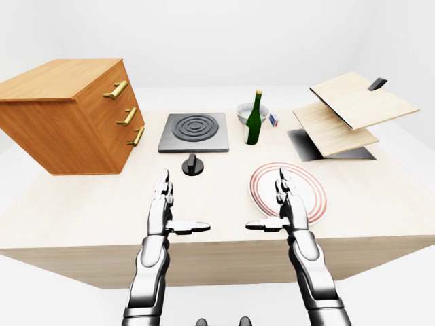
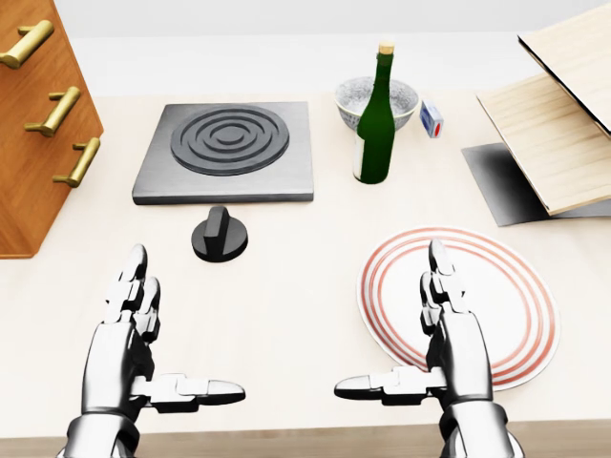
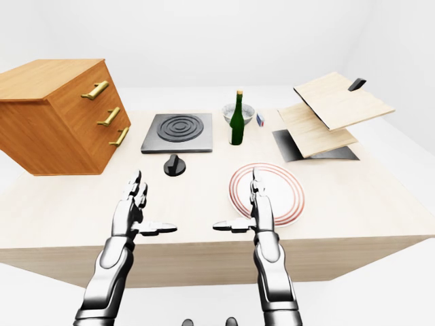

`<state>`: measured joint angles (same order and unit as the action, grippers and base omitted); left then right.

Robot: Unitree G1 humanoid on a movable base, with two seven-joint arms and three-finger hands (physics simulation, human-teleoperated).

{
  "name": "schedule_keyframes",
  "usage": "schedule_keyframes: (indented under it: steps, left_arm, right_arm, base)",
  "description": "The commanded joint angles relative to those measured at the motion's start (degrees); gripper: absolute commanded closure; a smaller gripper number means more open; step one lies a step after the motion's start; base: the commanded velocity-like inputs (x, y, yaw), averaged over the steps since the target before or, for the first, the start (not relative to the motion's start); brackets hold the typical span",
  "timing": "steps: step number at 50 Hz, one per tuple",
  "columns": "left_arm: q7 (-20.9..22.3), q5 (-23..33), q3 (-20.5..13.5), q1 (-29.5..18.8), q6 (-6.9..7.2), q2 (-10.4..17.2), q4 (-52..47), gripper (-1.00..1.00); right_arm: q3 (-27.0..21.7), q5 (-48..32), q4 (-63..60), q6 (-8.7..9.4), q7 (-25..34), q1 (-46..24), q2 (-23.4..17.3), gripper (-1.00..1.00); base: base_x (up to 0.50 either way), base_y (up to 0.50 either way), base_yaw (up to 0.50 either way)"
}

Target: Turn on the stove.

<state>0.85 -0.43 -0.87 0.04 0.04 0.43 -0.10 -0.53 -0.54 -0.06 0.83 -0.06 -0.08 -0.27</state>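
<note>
Below stove [image 2: 227, 151]: knob [image 2: 219, 236]; left hand [image 2: 143, 334], right hand [image 2: 441, 339] spread.

Grey stove [image 2: 229, 151] with black knob [image 2: 219, 235], green bottle [image 2: 374, 119], red-ringed white plate [image 2: 530, 303].

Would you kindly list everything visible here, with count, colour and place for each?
stove: one, dark grey with ring burner, head view upper middle.
knob: one, black, just below the stove.
bottle: one, green, upright, right of the stove.
bowl: one, grey speckled, behind the bottle.
small box: one, blue and white, right of the bowl.
plate: one, white with red rings, lower right.
drawer cabinet: one, wood with brass handles, left.
wooden boards: two, pale, tilted, upper right.
table: one, light wood.
left hand: open, above the table.
right hand: open, over the plate.
</note>
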Motion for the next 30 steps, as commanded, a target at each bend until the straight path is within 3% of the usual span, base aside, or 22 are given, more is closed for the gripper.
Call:
schedule_keyframes:
  steps: [1,2,4,6,14,30]
  left_arm:
    - [1.35,-0.72,-1.44,0.21,0.41,0.70,-0.72,-1.00]
    - [1.34,-0.74,-1.49,0.18,0.44,0.71,-0.74,-1.00]
    - [1.41,-0.94,-1.77,-0.18,0.45,0.84,-0.37,-1.00]
    - [1.30,-1.16,-2.22,-1.00,0.20,1.02,0.84,-1.00]
    - [1.32,-1.92,-2.91,-1.33,0.87,1.35,0.47,-1.00]
    - [1.19,-2.13,-3.24,-1.90,0.49,1.53,1.44,-1.00]
  right_arm:
    - [-0.72,-1.03,-0.30,1.76,-0.24,-0.19,-0.48,-1.00]
    - [-0.41,-0.90,-0.15,-0.31,1.12,0.27,-0.80,-1.00]
    - [-1.09,0.43,-1.25,2.86,1.06,0.02,-0.48,-1.00]
    - [-1.16,0.44,-0.60,1.35,1.50,-0.08,-0.73,-1.00]
    - [-1.09,0.47,0.29,0.71,1.84,-0.31,-0.70,-1.00]
    - [-1.14,0.51,0.54,0.47,1.93,-0.42,-0.68,-1.00]
  base:
    - [0.00,0.00,0.00]
    - [0.00,0.00,0.00]
    - [0.10,0.00,0.00]
    - [0.32,0.00,0.00]
    - [0.49,0.00,0.00]
    - [0.50,0.00,0.00]
